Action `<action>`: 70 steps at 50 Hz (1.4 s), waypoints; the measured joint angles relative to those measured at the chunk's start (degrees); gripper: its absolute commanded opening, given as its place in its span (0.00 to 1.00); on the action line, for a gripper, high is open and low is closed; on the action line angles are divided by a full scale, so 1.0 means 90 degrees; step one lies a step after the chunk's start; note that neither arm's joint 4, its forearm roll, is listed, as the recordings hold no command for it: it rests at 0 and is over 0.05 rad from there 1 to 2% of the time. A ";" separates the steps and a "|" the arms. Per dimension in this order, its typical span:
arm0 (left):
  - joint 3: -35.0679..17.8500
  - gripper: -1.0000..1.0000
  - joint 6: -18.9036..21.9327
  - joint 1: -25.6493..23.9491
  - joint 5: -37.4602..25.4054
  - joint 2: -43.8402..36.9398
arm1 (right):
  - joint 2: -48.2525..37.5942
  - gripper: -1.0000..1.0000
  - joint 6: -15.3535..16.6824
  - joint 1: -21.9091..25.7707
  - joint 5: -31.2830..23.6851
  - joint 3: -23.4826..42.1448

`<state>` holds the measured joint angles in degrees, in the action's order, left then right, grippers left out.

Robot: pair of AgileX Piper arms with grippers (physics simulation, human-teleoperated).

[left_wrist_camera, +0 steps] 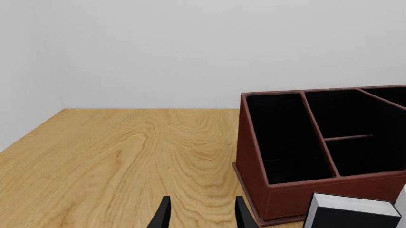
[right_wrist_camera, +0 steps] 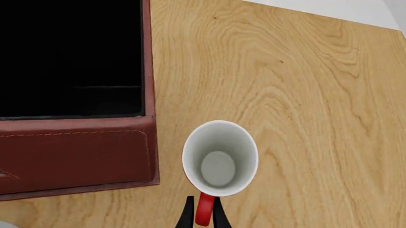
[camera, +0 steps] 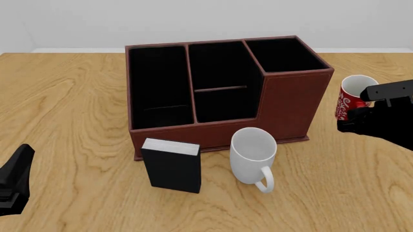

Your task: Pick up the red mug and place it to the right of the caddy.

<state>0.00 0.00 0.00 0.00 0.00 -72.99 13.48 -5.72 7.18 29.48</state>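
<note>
The red mug (camera: 352, 96) stands upright to the right of the caddy (camera: 219, 92), near its tall end but apart from it; whether it rests on the desk (camera: 77, 121) or hangs just above it cannot be told. Seen from the right wrist, the right gripper (right_wrist_camera: 203, 213) pinches the mug's red handle (right_wrist_camera: 204, 209) between its fingers. In front of the caddy stand a white mug (camera: 253, 154) and a black box with a white top (camera: 171, 165). The left gripper (left_wrist_camera: 199, 213) hovers low at the desk's near left, fingers spread, holding nothing.
</note>
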 measured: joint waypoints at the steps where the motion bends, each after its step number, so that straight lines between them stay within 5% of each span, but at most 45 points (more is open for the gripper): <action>1: 0.0000 1.00 0.0000 0.0000 0.0000 0.0000 | -0.0081 0.00 -0.0004 0.0003 0.0041 0.0036; 31: 0.0000 1.00 0.0000 0.0000 0.0000 0.0000 | -0.2010 0.00 -0.0165 0.0083 0.0805 0.0846; 70: 0.0000 1.00 0.0000 0.0000 0.0000 0.0000 | -0.2687 0.00 -0.0293 -0.0007 0.1227 0.1017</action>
<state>0.00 0.00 0.00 0.00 0.00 -97.17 10.84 -5.78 18.22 38.63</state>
